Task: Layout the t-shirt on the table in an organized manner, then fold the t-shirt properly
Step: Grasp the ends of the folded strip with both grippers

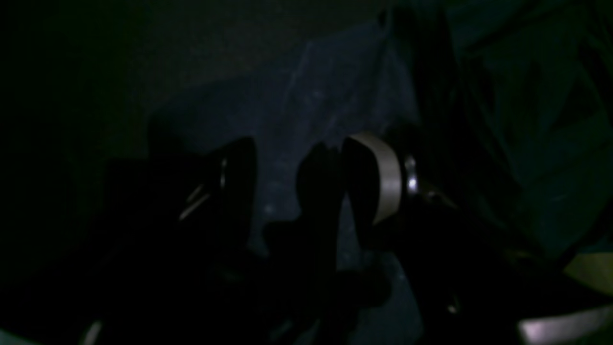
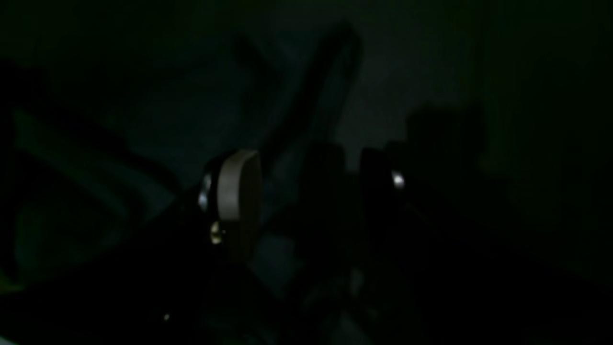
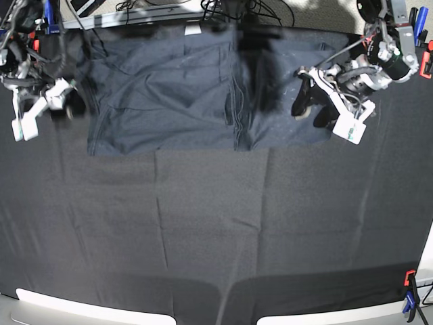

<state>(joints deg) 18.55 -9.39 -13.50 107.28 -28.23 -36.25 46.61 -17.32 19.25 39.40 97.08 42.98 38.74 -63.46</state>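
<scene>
The slate-blue t-shirt [image 3: 176,95] lies flat along the far side of the table [image 3: 203,223], folded into a wide band with a vertical crease near its middle. At the shirt's right end my left gripper [image 3: 331,112] hovers open over the fabric. My right gripper [image 3: 40,112] is open just off the shirt's left edge, above the black cloth. The left wrist view is dark; the left gripper [image 1: 297,182] has its jaws apart over blue shirt fabric [image 1: 330,86]. In the very dark right wrist view, the right gripper [image 2: 306,191] also has its jaws apart, with nothing seen between them.
Black creased cloth covers the table toward the near side. A red and blue clamp [image 3: 409,294] grips the near right corner, and a red clamp [image 3: 426,62] sits at the far right edge. Cables and gear [image 3: 230,8] lie beyond the far edge.
</scene>
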